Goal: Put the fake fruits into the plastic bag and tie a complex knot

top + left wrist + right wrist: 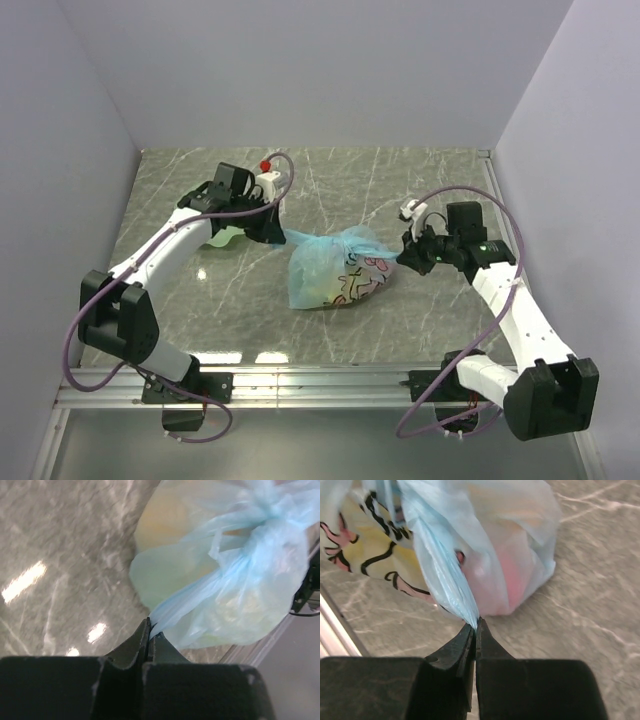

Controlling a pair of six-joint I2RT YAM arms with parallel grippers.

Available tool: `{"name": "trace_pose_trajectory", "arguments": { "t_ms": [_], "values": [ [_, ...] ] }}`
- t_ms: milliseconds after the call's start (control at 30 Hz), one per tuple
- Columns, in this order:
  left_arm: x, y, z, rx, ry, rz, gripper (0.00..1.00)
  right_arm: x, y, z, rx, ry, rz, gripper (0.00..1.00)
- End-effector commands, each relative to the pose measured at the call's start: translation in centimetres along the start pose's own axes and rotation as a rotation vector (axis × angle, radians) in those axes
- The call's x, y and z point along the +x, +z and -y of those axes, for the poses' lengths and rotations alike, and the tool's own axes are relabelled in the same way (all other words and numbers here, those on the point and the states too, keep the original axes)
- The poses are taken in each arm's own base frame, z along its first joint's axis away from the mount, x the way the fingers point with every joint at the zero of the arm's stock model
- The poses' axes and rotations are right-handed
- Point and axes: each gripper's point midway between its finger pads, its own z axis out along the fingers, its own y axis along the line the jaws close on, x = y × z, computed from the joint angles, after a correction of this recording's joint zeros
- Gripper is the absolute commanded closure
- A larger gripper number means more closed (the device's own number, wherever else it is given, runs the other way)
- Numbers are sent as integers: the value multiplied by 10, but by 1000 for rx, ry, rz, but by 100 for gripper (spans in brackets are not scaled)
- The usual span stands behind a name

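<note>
Currently left end effector [284, 237] and right end effector [403, 258] each clamp one end of one plastic bag [330, 275]

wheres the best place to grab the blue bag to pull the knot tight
Grip the plastic bag by its two twisted handle tails, not the bulging body. Each tail is bunched into a thin rope that fits a claw. Come in low from opposite sides, in line with each tail: the left claw and right claw are shut on them this way.
</note>
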Motion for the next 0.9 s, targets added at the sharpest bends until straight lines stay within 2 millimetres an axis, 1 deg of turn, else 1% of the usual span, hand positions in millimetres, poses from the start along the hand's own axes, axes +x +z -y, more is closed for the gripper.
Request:
{"name": "trace_pose_trajectory", "arguments": {
  "t_ms": [0,33,67,100,133,167,200,233,267,300,333,367,400,433,533,600,667,700,733,767,800,833,867],
  "values": [
    [3,-21,-64,-256,-39,35,100,30,-28,34,173,-22,-130,100],
    [10,-21,-72,-274,-50,22,100,33,-31,41,205,-30,-140,100],
    [12,-22,-80,-310,-53,25,100,41,-31,45,219,-30,-157,100],
    [15,-22,-88,-338,-26,18,100,45,-34,51,243,-24,-159,100],
    [23,-22,-96,-364,-32,5,100,49,-34,53,253,-30,-175,100],
    [25,-21,-102,-382,-28,3,100,58,-37,59,274,-14,-188,100],
    [28,-24,-112,-421,-27,-4,100,63,-41,67,304,-2,-192,100],
    [35,-23,-116,-433,-30,-19,100,68,-44,71,325,-1,-204,100],
    [37,-24,-120,-441,-28,-24,100,78,-44,73,331,-4,-223,100],
    [41,-26,-128,-470,-22,-32,100,86,-49,81,365,13,-232,100],
    [47,-26,-131,-478,-21,-43,100,91,-51,83,371,14,-243,100],
    [50,-27,-134,-489,-15,-48,100,102,-53,86,382,6,-269,100],
    [51,-28,-138,-507,-1,-49,100,106,-54,91,395,4,-276,100],
    [57,-29,-142,-514,-6,-58,100,117,-57,95,404,14,-294,100],
    [71,-28,-151,-536,-5,-88,100,132,-59,100,413,45,-320,100],
    [76,-27,-155,-534,-11,-99,100,135,-58,100,406,41,-327,100],
    [79,-24,-154,-517,-15,-101,100,132,-57,100,404,46,-314,100],
    [75,-24,-151,-498,-10,-93,100,127,-56,99,397,56,-294,100],
    [60,-25,-149,-488,2,-62,100,122,-54,99,385,74,-280,100],
    [47,-26,-143,-460,12,-32,100,102,-57,106,399,86,-244,100],
    [35,-28,-141,-456,19,-6,100,93,-58,109,400,100,-230,100],
    [5,-37,-139,-466,44,54,100,74,-62,120,418,112,-194,100],
    [-4,-37,-140,-463,43,58,100,65,-63,126,425,109,-179,100]
  ]
}}
